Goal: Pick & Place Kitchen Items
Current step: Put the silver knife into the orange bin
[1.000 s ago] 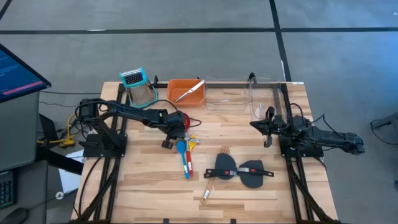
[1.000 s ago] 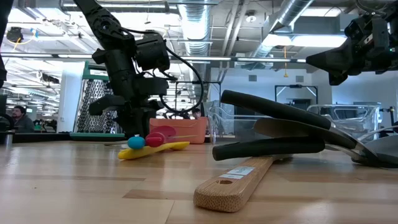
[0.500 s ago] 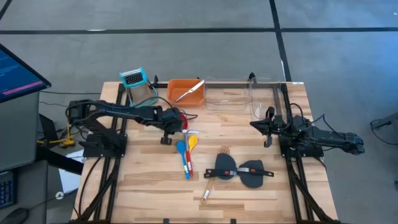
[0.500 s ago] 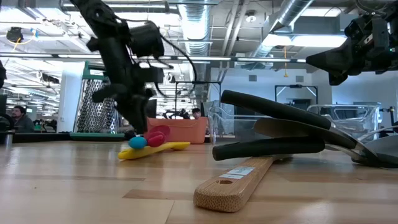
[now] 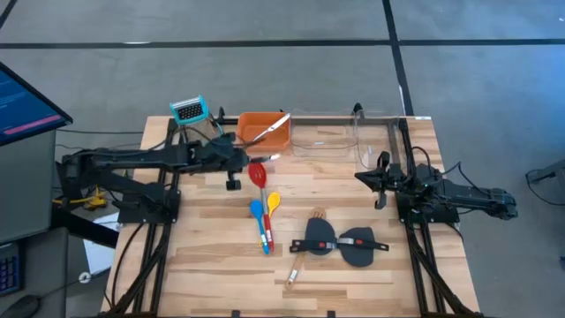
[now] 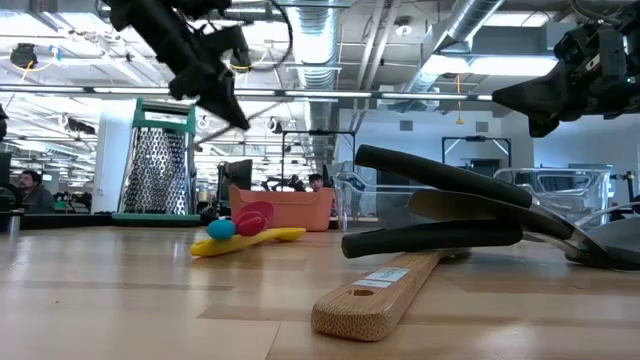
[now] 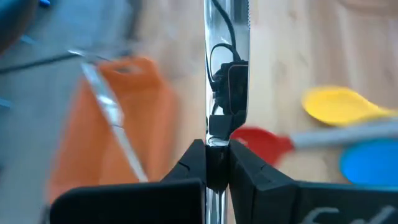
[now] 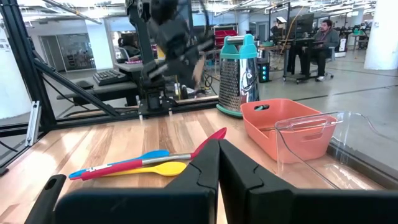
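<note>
The left gripper (image 5: 237, 160) is up off the worktop (image 5: 371, 265), just beside the near edge of the orange tray (image 5: 251, 122). Its jaws are pinched narrow on a slim silver metal piece (image 7: 226, 62). The left wrist view shows that piece's broad, flat blade, like that of a table knife. It points out ahead of the jaws, above the boards between the tray and the spoons.

One item looks delivered: the silver table knife lies slanted inside the orange tray. The clear bins (image 5: 328, 140) alongside appear to hold nothing, though their walls make that hard to judge.

Plenty is left. The red spoon (image 5: 258, 174) lies on the worktop near the left gripper. The yellow spoon (image 5: 274, 201) and blue spoon (image 5: 257, 211) are bunched just beside it. Further toward the front edge sit two black spatulas (image 5: 337, 243), crossing a wooden fork-like spatula (image 5: 298, 262). None of these is in a container.

The right gripper (image 5: 381, 182) waits at the right side of the worktop, jaws pressed together on nothing, well apart from every utensil.

Reading the table, this is early going: one piece in, one in the jaws, apparently heading for the tray, and six on the boards. A metal grater (image 5: 195, 121) stands beside the tray, untouched.
</note>
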You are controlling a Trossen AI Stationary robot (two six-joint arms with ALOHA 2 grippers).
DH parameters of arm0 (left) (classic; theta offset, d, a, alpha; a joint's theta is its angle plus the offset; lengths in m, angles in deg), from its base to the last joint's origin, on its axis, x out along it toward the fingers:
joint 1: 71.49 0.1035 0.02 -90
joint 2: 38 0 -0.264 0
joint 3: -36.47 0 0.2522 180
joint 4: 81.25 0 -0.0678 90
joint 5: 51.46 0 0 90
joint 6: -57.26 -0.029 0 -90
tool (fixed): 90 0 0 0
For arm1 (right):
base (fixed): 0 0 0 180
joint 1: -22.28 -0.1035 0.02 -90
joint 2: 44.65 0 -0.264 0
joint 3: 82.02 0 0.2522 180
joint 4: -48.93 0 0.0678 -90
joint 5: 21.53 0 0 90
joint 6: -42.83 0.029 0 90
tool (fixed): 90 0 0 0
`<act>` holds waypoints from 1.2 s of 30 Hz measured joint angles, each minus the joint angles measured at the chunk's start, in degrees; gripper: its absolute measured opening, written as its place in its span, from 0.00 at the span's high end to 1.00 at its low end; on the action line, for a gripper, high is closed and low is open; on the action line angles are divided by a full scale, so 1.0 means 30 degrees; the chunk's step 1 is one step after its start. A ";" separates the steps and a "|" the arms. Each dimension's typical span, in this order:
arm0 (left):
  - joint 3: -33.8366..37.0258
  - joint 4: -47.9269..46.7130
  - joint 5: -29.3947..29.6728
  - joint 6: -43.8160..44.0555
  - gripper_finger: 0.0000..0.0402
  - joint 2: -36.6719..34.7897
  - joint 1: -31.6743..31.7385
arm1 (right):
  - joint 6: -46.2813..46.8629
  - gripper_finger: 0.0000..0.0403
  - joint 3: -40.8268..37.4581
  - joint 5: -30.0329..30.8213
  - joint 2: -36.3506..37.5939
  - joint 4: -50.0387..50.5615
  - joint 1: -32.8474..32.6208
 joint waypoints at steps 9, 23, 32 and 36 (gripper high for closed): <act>-0.0044 0.8128 0.1269 -0.0369 0.98 0.0146 0.0381 | -0.0001 1.00 0.0001 0.0000 -0.0005 0.0000 -0.0007; -0.0029 1.2385 0.1367 -0.1013 0.98 0.4923 0.3999 | 0.0004 1.00 -0.0001 0.0000 0.0001 0.0000 -0.0013; -0.0029 1.5849 0.1268 -0.0532 0.98 0.7743 0.5486 | -0.0003 1.00 -0.0001 0.0058 -0.0001 0.0000 0.0000; -0.0029 1.6149 0.0857 0.0525 0.98 0.8536 0.6208 | -0.0001 1.00 0.0001 0.0066 0.0001 0.0000 0.0000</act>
